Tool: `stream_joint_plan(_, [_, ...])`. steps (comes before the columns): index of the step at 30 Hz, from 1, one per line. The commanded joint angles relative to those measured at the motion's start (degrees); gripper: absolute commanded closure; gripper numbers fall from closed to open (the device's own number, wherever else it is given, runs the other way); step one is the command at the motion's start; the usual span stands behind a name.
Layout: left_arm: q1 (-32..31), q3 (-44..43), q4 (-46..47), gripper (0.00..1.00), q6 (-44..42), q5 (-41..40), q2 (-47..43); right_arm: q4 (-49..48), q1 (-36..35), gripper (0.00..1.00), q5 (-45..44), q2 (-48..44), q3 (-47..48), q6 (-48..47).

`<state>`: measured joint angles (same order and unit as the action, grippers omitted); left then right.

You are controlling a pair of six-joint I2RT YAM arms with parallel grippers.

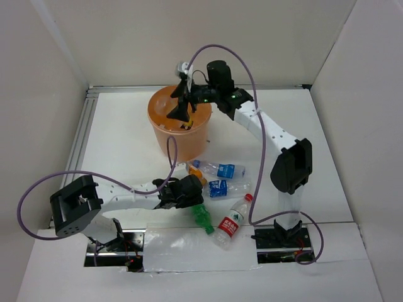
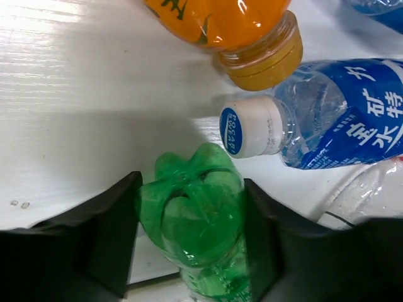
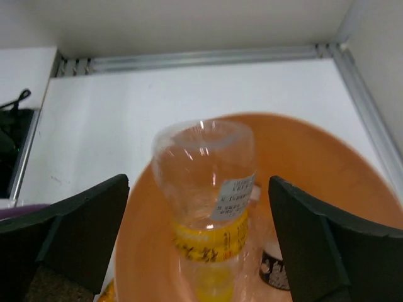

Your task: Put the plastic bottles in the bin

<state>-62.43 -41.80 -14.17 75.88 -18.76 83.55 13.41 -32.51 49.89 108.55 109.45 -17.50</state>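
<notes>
The orange bin [image 1: 182,135] stands at the middle back. My right gripper [image 1: 181,107] hangs over it, jaws wide open. In the right wrist view a clear bottle with a yellow label [image 3: 204,182] is cap-down between the spread fingers [image 3: 82,226], touching neither, over the bin's inside [image 3: 327,176]. My left gripper [image 1: 194,200] is shut on the base of a green bottle [image 1: 203,218] lying on the table; both pads press it in the left wrist view [image 2: 195,220]. Nearby lie an orange-filled bottle [image 2: 220,22], two blue-labelled bottles [image 1: 221,170] [image 1: 218,188] and a red-labelled one [image 1: 231,221].
White walls enclose the table on the left, back and right. An aluminium rail [image 1: 85,135] runs along the left side. Purple cables [image 1: 38,185] loop from both arms. A dark object [image 3: 277,270] lies at the bin's bottom.
</notes>
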Motion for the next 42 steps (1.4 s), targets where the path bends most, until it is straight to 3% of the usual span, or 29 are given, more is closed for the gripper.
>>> stream_joint_plan(1, [0.03,0.23,-2.77,0.61,0.94,-1.00,-0.13,-1.90,0.86,0.00,-1.90,-1.32,-0.64,2.73])
stream_joint_plan(6, [-2.52,-2.48,-7.70,0.94,-3.78,-7.15,-9.09,0.13,6.57,0.00,-1.11,-6.50,-3.71,4.75])
stream_joint_plan(9, [-4.01,-9.24,-10.08,1.00,-11.76,-12.42,-16.03,4.07,12.54,0.00,-0.49,-12.82,-8.71,3.19])
stream_joint_plan(11, [-4.01,-15.37,-9.47,1.00,-16.35,-17.32,-19.54,9.75,17.90,0.07,2.39,-17.82,-13.98,-1.02])
stream_joint_plan(13, [-3.49,-19.35,-5.36,1.00,-24.69,-20.16,-20.18,16.52,21.25,0.66,5.56,-20.65,-18.20,-14.61])
stream_joint_plan(14, [-1.92,-22.76,-3.34,1.00,-27.42,-21.22,-20.18,22.91,22.83,0.88,4.87,-23.45,-23.44,-19.37])
stream_joint_plan(15, [-0.86,-24.36,-1.23,1.00,-30.15,-22.88,-19.66,25.85,22.84,1.00,3.91,-24.78,-26.54,-28.47])
stream_joint_plan(16, [0.55,-25.77,2.97,1.00,-34.78,-23.77,-19.04,29.36,22.84,1.00,3.12,-26.10,-32.92,-34.39])
stream_joint_plan(17, [3.60,-27.70,5.01,1.00,-36.22,-25.17,-18.17,33.40,21.89,0.99,0.93,-28.55,-36.38,-38.62])
stream_joint_plan(18, [5.46,-28.33,7.47,1.00,-38.06,-25.79,-17.20,33.44,21.27,0.92,-0.22,-29.79,-39.98,-41.28])
stream_joint_plan(19, [7.31,-28.86,10.19,1.00,-41.30,-27.01,-14.84,34.13,20.57,0.82,-1.19,-30.85,-43.32,-44.96])
stream_joint_plan(20, [10.81,-29.56,13.53,1.00,-41.34,-28.16,-13.34,34.14,19.43,0.52,-1.20,-31.81,-48.92,-46.30])
stream_joint_plan(23, [17.58,-34.39,14.35,1.00,-41.78,-30.62,-6.16,32.39,17.93,0.26,0.11,-35.86,-56.86,-47.45])
stream_joint_plan(24, [19.18,-37.71,11.57,0.97,-40.38,-31.15,-4.29,30.55,16.88,0.13,0.12,-37.78,-58.37,-47.45])
stream_joint_plan(25, [20.58,-39.22,10.06,0.96,-38.28,-31.16,-2.53,29.49,16.08,0.09,0.64,-38.67,-59.52,-47.45])
stream_joint_plan(27, [23.66,-41.59,9.00,0.92,-37.39,-31.16,1.59,26.16,13.54,0.05,0.65,-39.82,-62.06,-46.76])
stream_joint_plan(28, [24.28,-41.61,8.99,0.79,-38.77,-30.37,2.57,25.53,12.83,0.04,0.04,-39.82,-62.08,-46.75])
stream_joint_plan(31, [25.43,-44.06,5.32,0.58,-38.79,-32.38,6.44,24.74,11.68,0.02,-0.67,-37.99,-63.39,-47.45])
stream_joint_plan(32, [25.43,-44.76,3.73,0.40,-36.79,-32.39,7.06,24.21,10.81,0.01,-1.54,-37.98,-63.39,-48.15])
stream_joint_plan(35, [27.36,-45.30,3.71,0.15,-37.46,-30.20,6.55,23.59,8.61,0.01,-2.77,-35.43,-63.39,-48.86])
stream_joint_plan(36, [27.89,-45.30,4.24,0.01,-38.16,-29.41,6.54,22.98,7.39,0.01,-3.56,-34.82,-63.39,-48.86])
stream_joint_plan(42, [25.97,-48.81,-1.21,0.00,-44.82,-27.74,2.42,20.08,5.00,0.01,-7.52,-29.46,-63.39,-50.09])
